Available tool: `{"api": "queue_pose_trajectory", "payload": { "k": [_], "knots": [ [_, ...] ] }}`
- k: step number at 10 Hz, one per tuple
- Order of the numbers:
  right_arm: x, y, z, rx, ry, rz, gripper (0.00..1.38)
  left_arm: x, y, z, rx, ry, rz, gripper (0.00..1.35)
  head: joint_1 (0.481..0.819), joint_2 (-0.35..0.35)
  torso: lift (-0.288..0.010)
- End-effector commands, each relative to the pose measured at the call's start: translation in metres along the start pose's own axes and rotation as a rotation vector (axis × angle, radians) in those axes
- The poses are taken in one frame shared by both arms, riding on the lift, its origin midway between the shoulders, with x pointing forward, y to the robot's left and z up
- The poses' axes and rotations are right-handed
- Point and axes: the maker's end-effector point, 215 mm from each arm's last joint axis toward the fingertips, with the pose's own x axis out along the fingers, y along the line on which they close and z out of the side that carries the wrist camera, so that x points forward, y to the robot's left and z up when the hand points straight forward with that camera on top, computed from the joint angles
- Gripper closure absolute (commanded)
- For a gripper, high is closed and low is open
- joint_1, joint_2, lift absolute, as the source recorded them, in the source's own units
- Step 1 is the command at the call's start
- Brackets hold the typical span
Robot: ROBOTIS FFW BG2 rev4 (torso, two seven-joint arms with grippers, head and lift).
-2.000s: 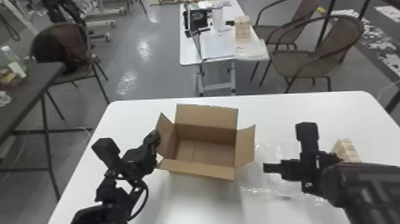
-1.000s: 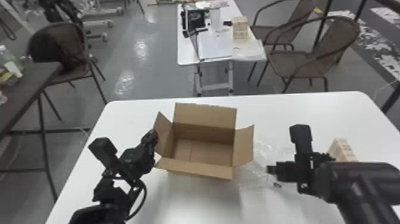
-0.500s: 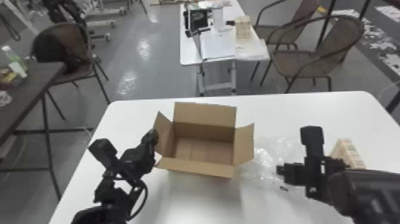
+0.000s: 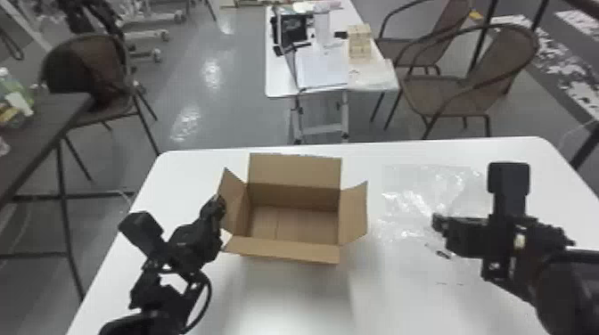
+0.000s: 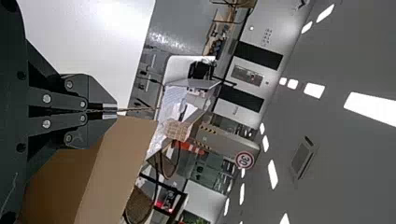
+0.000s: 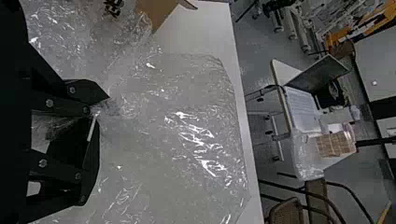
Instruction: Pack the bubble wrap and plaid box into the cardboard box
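From where I'm standing, the white table (image 4: 410,303) is spreading across the lower part of the head view, and a brown wicker chair (image 4: 506,58) is standing beyond it in the upper right. The cardboard box (image 4: 294,254) is sitting near the centre of the frame, its flaps splaying outward and its inside gaping open. Just to the box's right, the bubble wrap (image 4: 412,202) is being lifted off the tabletop, clear and glinting. At the right of the frame, the right gripper (image 4: 439,222) is pointing left over the wrap; its fingers are closing on a gathered pinch of the film, one finger slanting in toward the other. Left of centre, the left gripper (image 4: 220,201) is holding the box's left flap (image 4: 232,196), its fingers pressing together with the thin cardboard edge between them.
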Motion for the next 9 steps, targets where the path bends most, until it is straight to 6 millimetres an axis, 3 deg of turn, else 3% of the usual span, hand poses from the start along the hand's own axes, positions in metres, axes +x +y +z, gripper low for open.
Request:
{"api": "queue_pose_trajectory", "payload": {
  "k": [1,4,6,7,9],
  "knots": [
    [-0.02,0.009,0.021,0.001,-0.061,0.019,1.27,-0.001,0.001,0.0,-0.005,-0.003,0.002,1.21,0.695,0.122,-0.044],
    [-0.061,0.026,0.065,-0.008,-0.188,0.052,1.27,-0.003,0.002,0.0,-0.008,-0.005,0.006,1.21,0.695,0.125,-0.044],
    [-0.082,0.048,0.103,-0.018,-0.282,0.102,1.27,-0.003,0.003,-0.001,-0.009,-0.003,0.01,1.21,0.695,0.126,-0.044],
    [-0.086,0.061,0.119,-0.015,-0.318,0.142,1.27,-0.003,0.003,-0.002,-0.008,0.0,0.015,1.21,0.695,0.131,-0.044],
    [-0.073,0.101,0.132,-0.01,-0.327,0.268,1.27,-0.002,0.0,-0.005,-0.008,0.004,0.022,1.21,0.695,0.152,-0.044]
  ]
}}
